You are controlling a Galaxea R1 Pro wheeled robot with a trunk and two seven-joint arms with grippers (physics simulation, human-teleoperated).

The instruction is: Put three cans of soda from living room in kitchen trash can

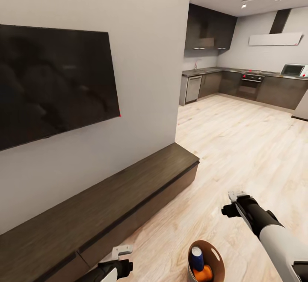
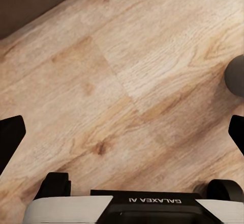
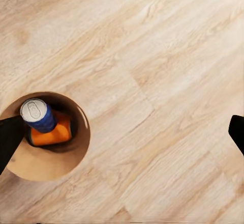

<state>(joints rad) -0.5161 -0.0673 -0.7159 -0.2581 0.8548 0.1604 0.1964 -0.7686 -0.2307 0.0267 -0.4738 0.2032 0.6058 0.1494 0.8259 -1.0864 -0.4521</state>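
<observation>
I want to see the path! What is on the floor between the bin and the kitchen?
In the head view, just bare wood floor between the bin and the kitchen cabinets.

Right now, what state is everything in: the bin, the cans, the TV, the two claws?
Bin: upright on the wood floor, open-topped, two cans visible inside.
Blue can: in the bin, standing, top up.
Orange can: in the bin, lying under the blue one.
TV: on the wall, screen dark.
Left gripper: open, empty, above bare floor.
Right gripper: open, empty, beside the bin.
</observation>
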